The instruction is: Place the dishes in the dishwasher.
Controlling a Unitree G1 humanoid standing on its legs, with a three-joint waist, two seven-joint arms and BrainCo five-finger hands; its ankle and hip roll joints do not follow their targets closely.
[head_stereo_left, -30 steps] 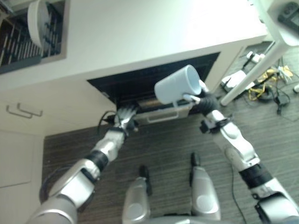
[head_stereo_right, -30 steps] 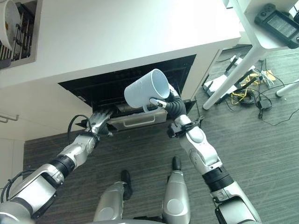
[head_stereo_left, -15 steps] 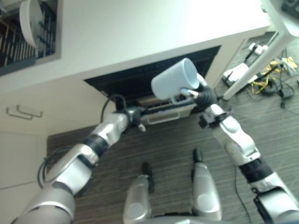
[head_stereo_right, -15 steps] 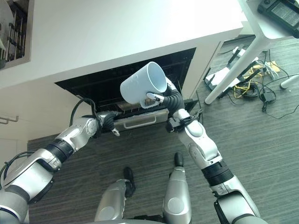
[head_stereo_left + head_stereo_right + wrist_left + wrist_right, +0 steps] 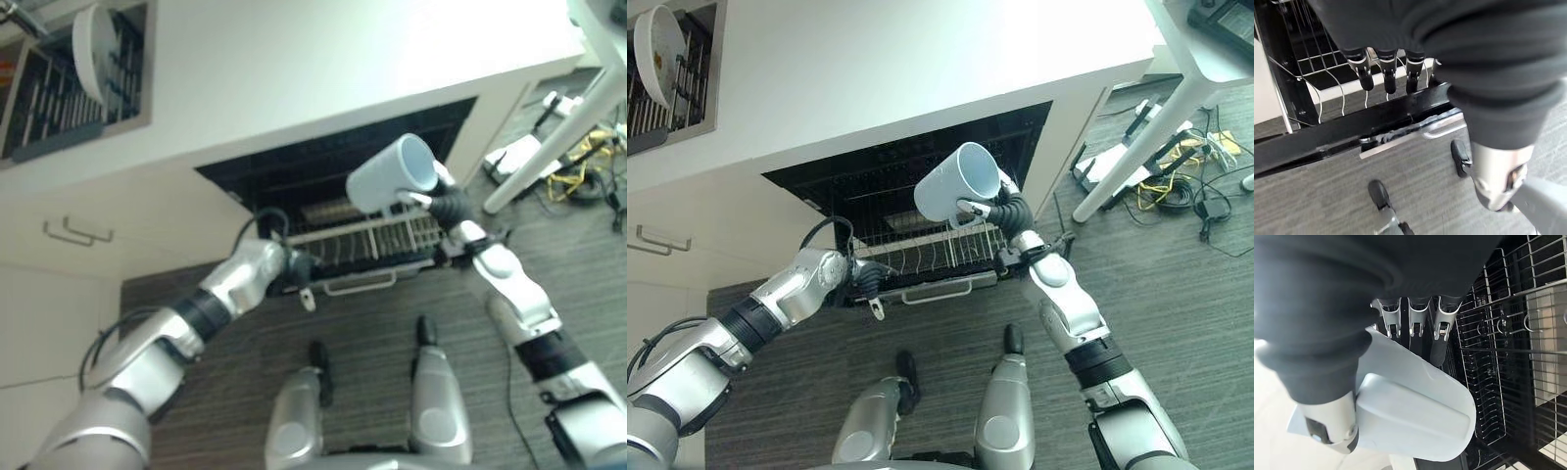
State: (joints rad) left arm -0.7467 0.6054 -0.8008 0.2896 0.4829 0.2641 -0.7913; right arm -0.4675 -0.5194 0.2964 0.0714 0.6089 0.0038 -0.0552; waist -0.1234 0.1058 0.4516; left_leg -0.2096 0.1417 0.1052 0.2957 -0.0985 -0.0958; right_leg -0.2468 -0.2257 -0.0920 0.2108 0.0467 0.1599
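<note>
Right hand (image 5: 988, 208) clamped on pale blue mug (image 5: 956, 182) by its rim, held above dishwasher rack (image 5: 921, 262); left hand (image 5: 1385, 68) open over rack's front edge, so steady the rack, then lower mug mouth-down between the tines.

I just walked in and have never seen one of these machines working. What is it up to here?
The robot is loading a dishwasher under the counter. Its left hand is at the front of the wire rack, which sits partly out of the opening. Its right hand holds a pale blue mug by the rim above the rack, not yet set down.
</note>
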